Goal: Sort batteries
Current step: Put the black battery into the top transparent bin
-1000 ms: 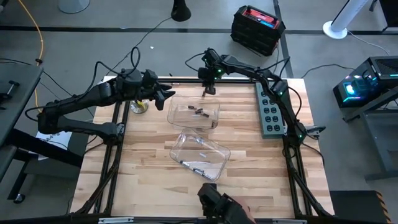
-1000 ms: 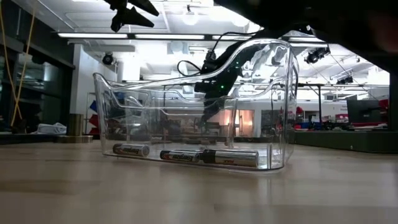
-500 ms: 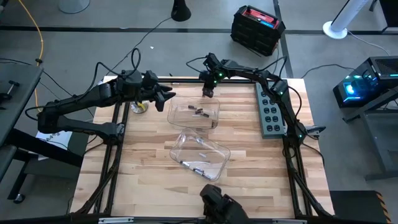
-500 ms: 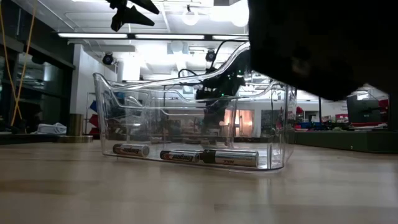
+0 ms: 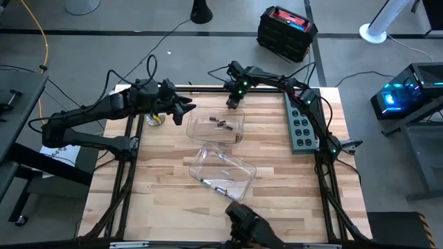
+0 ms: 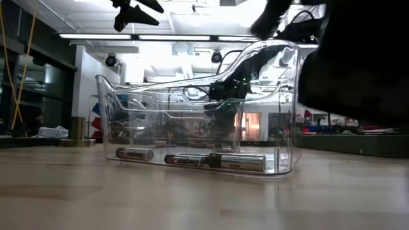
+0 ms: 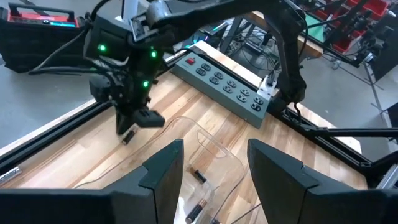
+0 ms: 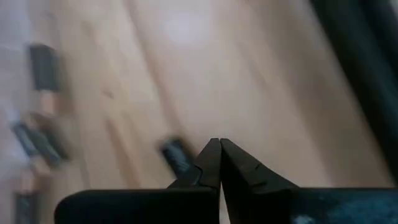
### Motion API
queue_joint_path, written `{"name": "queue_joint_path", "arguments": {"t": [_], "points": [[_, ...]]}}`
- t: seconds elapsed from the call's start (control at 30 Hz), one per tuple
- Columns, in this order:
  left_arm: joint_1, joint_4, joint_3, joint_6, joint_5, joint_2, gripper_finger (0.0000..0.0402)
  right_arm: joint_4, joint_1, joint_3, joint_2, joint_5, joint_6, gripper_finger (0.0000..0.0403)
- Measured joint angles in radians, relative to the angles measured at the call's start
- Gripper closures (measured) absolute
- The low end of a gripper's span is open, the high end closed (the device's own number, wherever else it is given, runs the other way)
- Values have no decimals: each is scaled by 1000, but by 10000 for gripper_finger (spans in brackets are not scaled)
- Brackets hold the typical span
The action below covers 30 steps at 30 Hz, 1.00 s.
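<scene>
The right gripper (image 5: 233, 104), shut and empty, hangs over the table's far edge, a loose battery (image 7: 128, 136) lying just beside its tips, nearer than the left gripper (image 5: 185, 111).

Light wooden tabletop (image 5: 159, 180), plank-built, framed by dark rails. On it, lying directly:
- Clear tray (image 5: 216, 126) near the far edge, at mid-width, holding dark batteries (image 5: 221, 124).
- Second clear tray (image 5: 223, 171) at centre, turned askew, holding more batteries (image 5: 220, 188).
- Grey power strip (image 5: 302, 124) along the right edge, toward the far corner.
- One loose battery (image 7: 128, 136) on bare wood beside the far tray, toward the far edge.
</scene>
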Motion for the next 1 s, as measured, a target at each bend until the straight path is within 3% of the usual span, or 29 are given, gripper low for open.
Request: {"name": "queue_joint_path", "arguments": {"t": [0.2,0.37,0.47,0.7,0.87,1.0], "points": [[-4,0,0,27,-24,0,229,-61,-57,69,-9,5,-1,403],[-3,-3,0,40,-30,0,229,-93,-77,144,-10,-95,36,402],[-3,-20,0,45,-30,0,229,-146,-54,148,-11,-100,-14,389],[-4,-61,0,45,-31,0,229,-152,14,88,-9,-98,-137,289],[-4,-68,0,37,-31,0,229,-136,32,87,-11,87,-258,219],[-4,-81,0,37,-32,0,229,-128,28,86,-11,107,-329,203]]}}
